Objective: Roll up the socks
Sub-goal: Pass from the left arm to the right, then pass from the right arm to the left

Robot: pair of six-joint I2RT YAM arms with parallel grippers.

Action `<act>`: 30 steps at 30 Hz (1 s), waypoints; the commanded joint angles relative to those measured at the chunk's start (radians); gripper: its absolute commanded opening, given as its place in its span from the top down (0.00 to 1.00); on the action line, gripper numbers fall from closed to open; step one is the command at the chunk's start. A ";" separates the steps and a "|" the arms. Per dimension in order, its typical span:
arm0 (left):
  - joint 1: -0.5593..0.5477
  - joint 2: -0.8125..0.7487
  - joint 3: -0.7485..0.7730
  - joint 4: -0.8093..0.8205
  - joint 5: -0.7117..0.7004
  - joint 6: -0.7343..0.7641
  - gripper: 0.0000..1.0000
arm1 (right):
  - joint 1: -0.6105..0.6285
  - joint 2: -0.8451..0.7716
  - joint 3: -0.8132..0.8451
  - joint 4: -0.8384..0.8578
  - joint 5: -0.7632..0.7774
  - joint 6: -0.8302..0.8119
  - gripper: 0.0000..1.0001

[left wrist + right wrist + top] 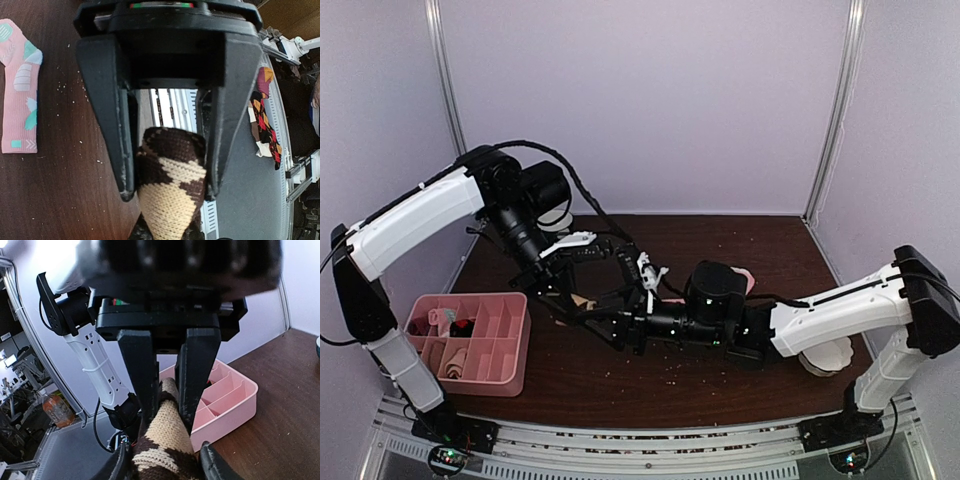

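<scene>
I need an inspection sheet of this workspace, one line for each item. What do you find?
Surface: dark wooden table, scattered pale crumbs.
Job's things: argyle sock held by both grippers; pink sock flat on wood.
Clutter: pink tray, small items inside.
Grippers: left gripper shut on argyle sock; right gripper jaws pinch same sock.
Cables: black cable loops behind left arm.
Surroundings: pale walls.

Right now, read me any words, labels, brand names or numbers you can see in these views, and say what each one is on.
No text can be read in any view.
Label on the bottle: too blurred to read.
On the pink sock: printed shapes only, no letters.
On the argyle sock: knit diamonds only, no words.
On the pink tray: no marking that can be made out.
</scene>
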 commanded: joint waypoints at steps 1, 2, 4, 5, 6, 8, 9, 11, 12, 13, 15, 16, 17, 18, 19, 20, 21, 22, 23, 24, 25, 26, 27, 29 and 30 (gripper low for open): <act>-0.001 -0.043 -0.017 0.027 -0.003 0.024 1.00 | -0.018 0.018 0.027 0.080 -0.065 0.076 0.67; -0.001 -0.044 -0.017 0.026 -0.003 0.027 1.00 | -0.021 0.020 0.026 0.084 -0.074 0.082 0.72; -0.001 -0.050 -0.017 0.024 -0.006 0.037 1.00 | -0.027 0.022 0.022 0.090 -0.087 0.089 0.84; -0.001 -0.054 -0.017 0.024 -0.006 0.041 1.00 | -0.028 0.022 0.024 0.083 -0.091 0.089 0.91; -0.001 -0.058 -0.014 0.028 -0.009 0.040 0.99 | -0.029 0.021 0.028 0.069 -0.093 0.088 0.97; -0.001 -0.066 -0.001 0.029 -0.005 0.038 0.73 | -0.029 0.023 0.043 0.024 -0.090 0.075 1.00; -0.001 -0.070 0.009 0.027 0.003 0.038 0.62 | -0.029 0.025 0.047 0.010 -0.091 0.068 1.00; -0.001 -0.079 0.026 0.019 0.033 0.040 0.53 | -0.028 0.024 0.046 0.010 -0.086 0.057 1.00; -0.001 -0.082 0.031 0.014 0.048 0.039 0.50 | -0.028 0.023 0.042 0.016 -0.079 0.052 1.00; -0.001 -0.082 0.034 0.006 0.067 0.039 0.49 | -0.027 0.021 0.037 0.021 -0.072 0.049 1.00; -0.001 -0.081 0.034 -0.015 0.095 0.040 0.48 | -0.027 0.013 0.030 0.024 -0.058 0.036 1.00; -0.001 -0.082 0.033 -0.030 0.112 0.047 0.48 | -0.027 0.007 0.023 0.031 -0.050 0.030 1.00; 0.001 -0.083 0.027 -0.045 0.128 0.057 0.48 | -0.027 -0.001 0.012 0.046 -0.040 0.026 1.00; 0.004 -0.088 0.016 -0.049 0.141 0.058 0.49 | -0.027 -0.010 -0.002 0.066 -0.031 0.024 1.00; 0.008 -0.092 0.005 -0.051 0.157 0.058 0.50 | -0.028 -0.017 -0.013 0.084 -0.023 0.023 1.00; 0.014 -0.096 -0.006 -0.056 0.170 0.059 0.52 | -0.027 -0.022 -0.020 0.096 -0.015 0.019 1.00; 0.019 -0.099 -0.013 -0.061 0.182 0.063 0.53 | -0.028 -0.027 -0.025 0.101 -0.010 0.017 1.00; 0.026 -0.100 -0.021 -0.065 0.193 0.065 0.55 | -0.027 -0.031 -0.028 0.104 -0.008 0.015 1.00; 0.032 -0.101 -0.027 -0.069 0.202 0.067 0.58 | -0.027 -0.035 -0.032 0.111 -0.005 0.014 1.00; 0.041 -0.103 -0.034 -0.069 0.212 0.067 0.61 | -0.028 -0.038 -0.034 0.117 -0.004 0.013 1.00; 0.050 -0.101 -0.039 -0.068 0.220 0.066 0.64 | -0.028 -0.041 -0.037 0.123 -0.004 0.012 1.00; 0.059 -0.100 -0.043 -0.068 0.230 0.066 0.67 | -0.027 -0.044 -0.038 0.123 -0.004 0.011 1.00; 0.073 -0.097 -0.044 -0.068 0.238 0.066 0.70 | -0.027 -0.044 -0.037 0.124 -0.004 0.010 1.00; 0.082 -0.092 -0.045 -0.070 0.241 0.065 0.73 | -0.027 -0.043 -0.039 0.128 -0.001 0.009 1.00; 0.082 -0.091 -0.050 -0.068 0.236 0.062 0.73 | -0.028 -0.044 -0.042 0.134 0.000 0.009 1.00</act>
